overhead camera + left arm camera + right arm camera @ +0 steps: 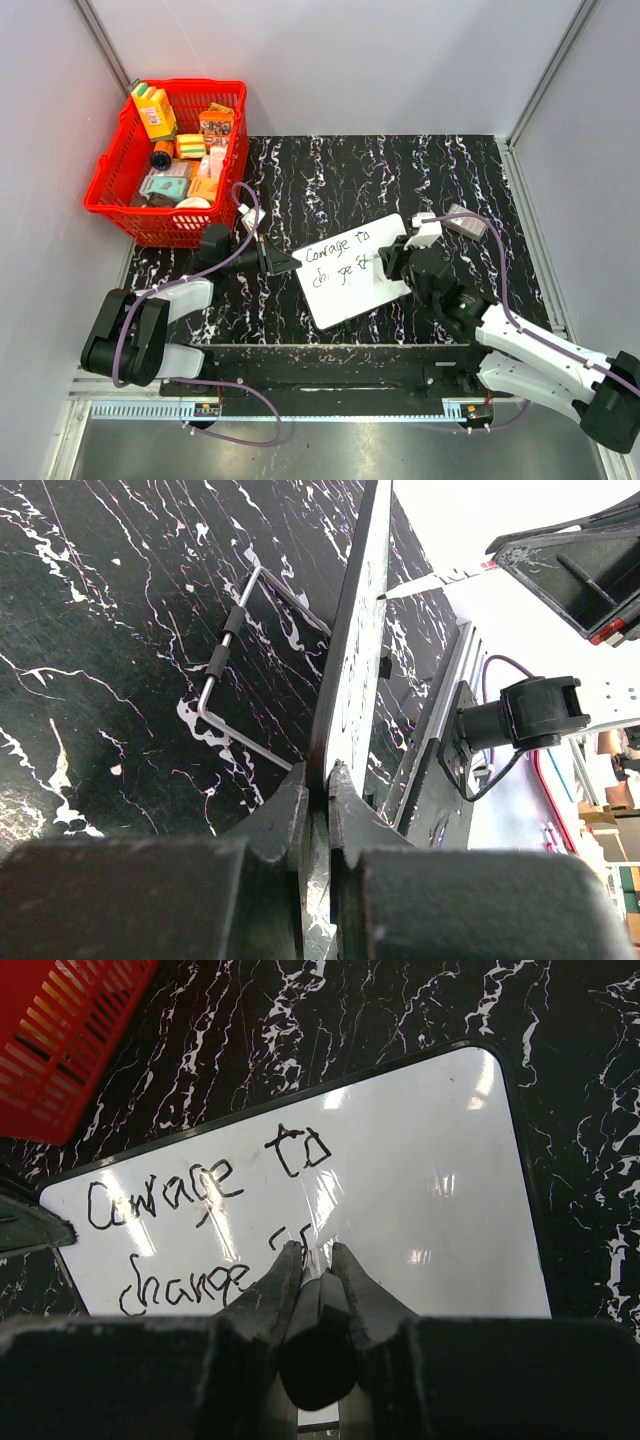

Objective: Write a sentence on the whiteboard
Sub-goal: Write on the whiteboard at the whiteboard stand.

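Note:
The whiteboard (350, 268) stands propped on the black marble table, seen edge-on in the left wrist view (352, 650). My left gripper (283, 264) (318, 780) is shut on its left edge. The sentence (200, 1185) reads "Courage to", with "change" and the start of another word on the second line. My right gripper (385, 262) (318, 1250) is shut on a black marker (318, 1330). The marker's tip touches the board just right of "change". The whiteboard fills the right wrist view (420, 1180).
A red basket (170, 160) holding several packets stands at the back left, and its corner shows in the right wrist view (70, 1040). A wire stand (235, 630) sticks out behind the board. Grey walls enclose the table.

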